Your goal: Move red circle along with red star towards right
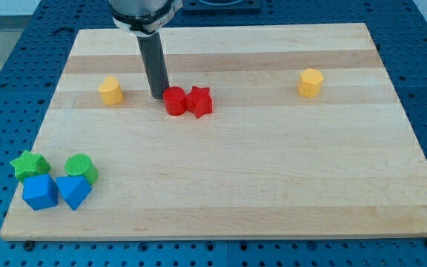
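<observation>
Eight blocks lie on the wooden board (273, 185). Near the bottom-left corner four sit bunched together: a green star (30, 164), a blue cube (41, 192) just below it, a green circle (81, 167) and a blue block (74, 190) below that. Toward the top edge, left of the middle, stands a yellow block (110, 90). My tip (159, 96) is next, just left of the red circle (174, 101) and about touching it. The red circle touches the red star (199, 101) on its right; both lie in the upper half, left of centre. Near the top-right corner sits another yellow block (310, 82). The arm carries a bare rod, with no claw to open or close.
</observation>
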`<state>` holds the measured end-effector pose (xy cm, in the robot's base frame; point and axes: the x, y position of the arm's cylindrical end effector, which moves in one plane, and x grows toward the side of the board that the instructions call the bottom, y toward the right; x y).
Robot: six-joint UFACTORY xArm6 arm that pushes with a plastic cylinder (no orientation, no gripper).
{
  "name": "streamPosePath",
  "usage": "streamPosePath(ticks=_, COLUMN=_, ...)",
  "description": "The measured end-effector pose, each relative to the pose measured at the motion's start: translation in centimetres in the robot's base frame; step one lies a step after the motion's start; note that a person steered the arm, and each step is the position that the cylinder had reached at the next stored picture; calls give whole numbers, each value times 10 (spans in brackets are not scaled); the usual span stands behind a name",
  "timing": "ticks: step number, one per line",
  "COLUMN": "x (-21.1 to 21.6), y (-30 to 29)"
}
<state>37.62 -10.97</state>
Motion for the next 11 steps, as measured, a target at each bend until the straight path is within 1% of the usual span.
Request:
streamPosePath(ticks=3, x=0, y=-11)
streamPosePath(ticks=6, x=22, y=-9)
streamPosePath(ticks=7, x=22, y=12)
streamPosePath(ticks=10, x=22, y=34)
streamPosePath(ticks=11, x=22, y=31)
